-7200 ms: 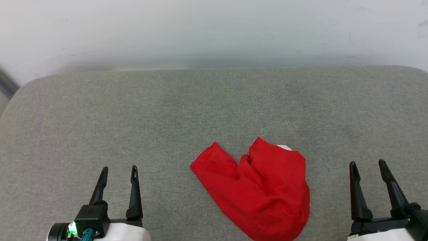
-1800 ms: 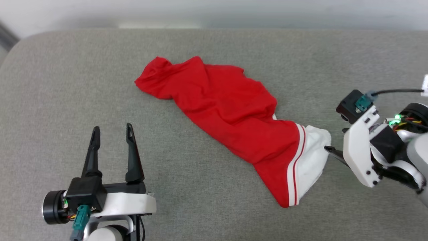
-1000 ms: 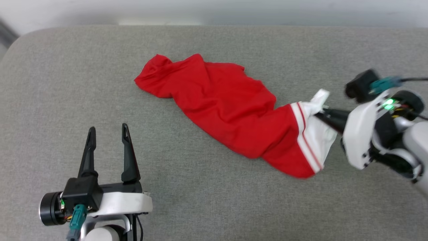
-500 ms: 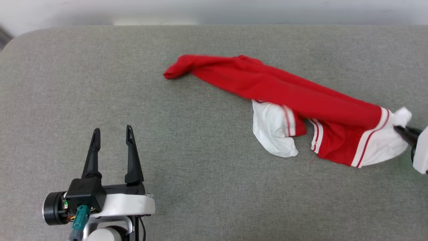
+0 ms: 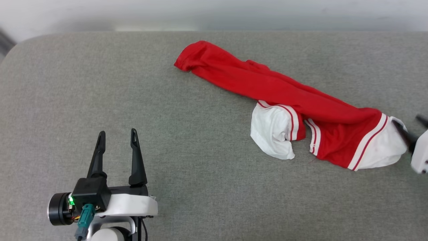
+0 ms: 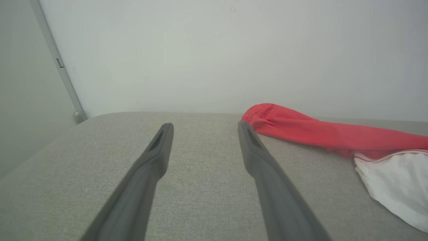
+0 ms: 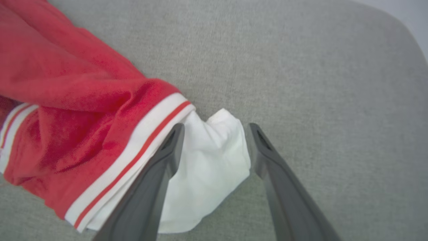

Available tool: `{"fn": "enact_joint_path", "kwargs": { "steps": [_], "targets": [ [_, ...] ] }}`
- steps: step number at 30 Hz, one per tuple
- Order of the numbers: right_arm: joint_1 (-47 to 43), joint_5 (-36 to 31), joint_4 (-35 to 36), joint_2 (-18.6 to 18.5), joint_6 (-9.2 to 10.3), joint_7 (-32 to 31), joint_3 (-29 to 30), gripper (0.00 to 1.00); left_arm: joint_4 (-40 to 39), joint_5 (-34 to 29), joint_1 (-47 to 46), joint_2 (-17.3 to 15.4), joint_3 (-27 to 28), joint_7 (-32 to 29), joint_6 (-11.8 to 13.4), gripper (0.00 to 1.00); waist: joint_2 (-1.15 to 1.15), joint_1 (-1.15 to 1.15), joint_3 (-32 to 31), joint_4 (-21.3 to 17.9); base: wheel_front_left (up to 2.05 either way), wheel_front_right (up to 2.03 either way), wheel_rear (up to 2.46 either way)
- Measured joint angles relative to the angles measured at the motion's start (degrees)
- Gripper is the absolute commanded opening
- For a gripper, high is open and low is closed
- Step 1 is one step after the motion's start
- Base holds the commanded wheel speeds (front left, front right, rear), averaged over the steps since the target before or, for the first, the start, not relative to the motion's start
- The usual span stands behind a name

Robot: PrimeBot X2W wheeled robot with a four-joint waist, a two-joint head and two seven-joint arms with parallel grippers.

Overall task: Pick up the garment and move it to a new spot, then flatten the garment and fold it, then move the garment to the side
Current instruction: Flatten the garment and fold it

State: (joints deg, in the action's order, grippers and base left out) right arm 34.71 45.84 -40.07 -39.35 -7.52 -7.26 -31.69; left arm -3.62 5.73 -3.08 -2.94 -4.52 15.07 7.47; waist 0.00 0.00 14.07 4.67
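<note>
Garment (image 5: 284, 90) lies stretched out. Right gripper (image 7: 215, 125) jaws gape around its white sleeve (image 7: 214, 160), not pinching. Left gripper (image 5: 117, 132) jaws stand wide, empty.

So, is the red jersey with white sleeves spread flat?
No, bunched: the red jersey lies as a long crumpled strip.

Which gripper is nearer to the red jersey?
Right. The right gripper straddles the jersey's white sleeve, jaws open; the left gripper sits well apart, to the jersey's left.
</note>
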Motion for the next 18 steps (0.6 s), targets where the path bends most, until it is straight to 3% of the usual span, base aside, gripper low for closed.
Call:
{"fn": "enact_joint_path", "kwargs": {
  "steps": [4, 10, 18],
  "targets": [
    [0.3, -3.5, 3.59, 0.32, 0.0, 6.82, 3.98, 1.0, 0.67, -0.49, 0.07, 0.0, 0.74, 0.0, -0.96, 1.0, 0.0, 0.0, -1.65, -1.13, 0.0, 0.0, 0.0],
    [-2.52, -12.04, 10.63, 4.6, 0.01, 17.95, 14.58, 1.0, 1.58, -1.03, -0.85, -0.2, 1.48, 0.0, -3.15, 1.0, 0.0, 0.0, -3.5, -2.9, 0.0, 0.0, 0.0],
    [-13.22, -27.49, 25.53, 17.77, 0.02, 21.95, 30.25, 1.0, 3.59, -1.56, -4.64, -2.38, 2.59, 0.0, -6.3, 1.0, 0.0, 0.0, -4.64, -4.14, 0.0, 0.0, 0.0]
  ]
}}
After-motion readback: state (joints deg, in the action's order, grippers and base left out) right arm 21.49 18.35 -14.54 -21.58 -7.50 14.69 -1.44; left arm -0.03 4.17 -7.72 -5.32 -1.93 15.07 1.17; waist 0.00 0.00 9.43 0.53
